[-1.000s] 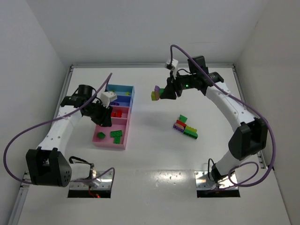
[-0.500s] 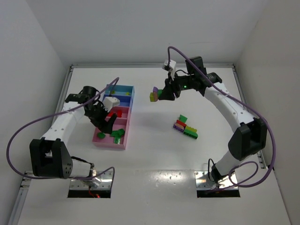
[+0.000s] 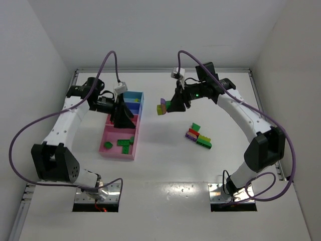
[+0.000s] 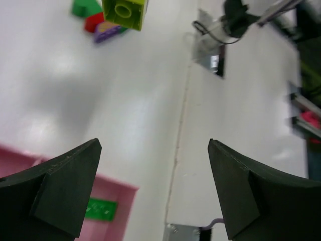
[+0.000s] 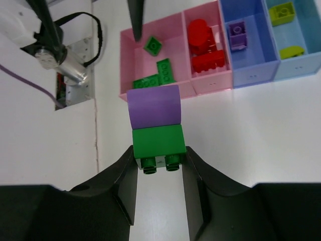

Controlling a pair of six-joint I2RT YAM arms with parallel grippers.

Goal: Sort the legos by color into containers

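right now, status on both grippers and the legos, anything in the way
Left gripper open, empty, at the trays. Right gripper shut on purple-green stack, mid-air. Loose pile unsorted. Left gripper may block the drop.

Held bricks: hard plastic, smooth, softly shiny; purple on green.
Loose bricks: the same glossy plastic.
Trays: thin moulded plastic, pink and blue, smooth, half-gloss.
Table: white, smooth, matt, with a faint sheen where the light falls.
Left fingers: black plastic, matt, slightly grainy.
Right fingers: black, matt, smooth.
Arm shell: white, smooth, satin, plastic by the look.
Cable: purple, smooth, rubbery sheath.
Base plate: bare metal, bright.
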